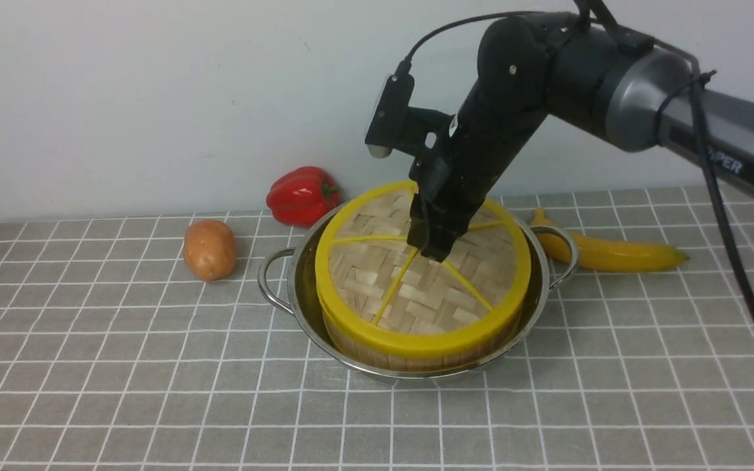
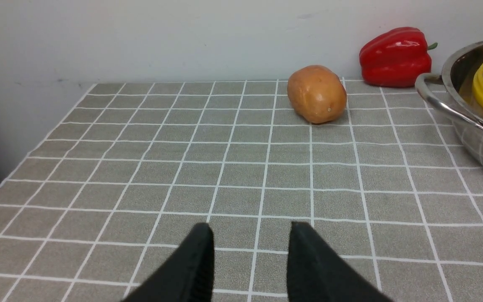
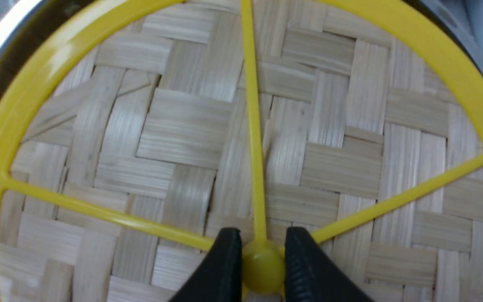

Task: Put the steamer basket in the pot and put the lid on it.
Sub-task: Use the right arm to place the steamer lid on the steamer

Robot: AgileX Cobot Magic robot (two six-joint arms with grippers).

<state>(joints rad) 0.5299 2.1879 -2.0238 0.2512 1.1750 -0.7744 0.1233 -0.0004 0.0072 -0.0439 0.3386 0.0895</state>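
My right pincer (image 3: 262,237) grips lid (image 1: 416,288) by its knob (image 3: 262,268) | my left pincer (image 2: 250,235) gapes empty over tabletop (image 2: 141,167) | risk: letting go before lid seats could tip it off steamer basket (image 1: 416,361).

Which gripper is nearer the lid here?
Right. The right gripper is shut on the knob at the centre of the lid, over the pot. The left gripper hangs open above bare cloth, away from the pot, touching nothing.
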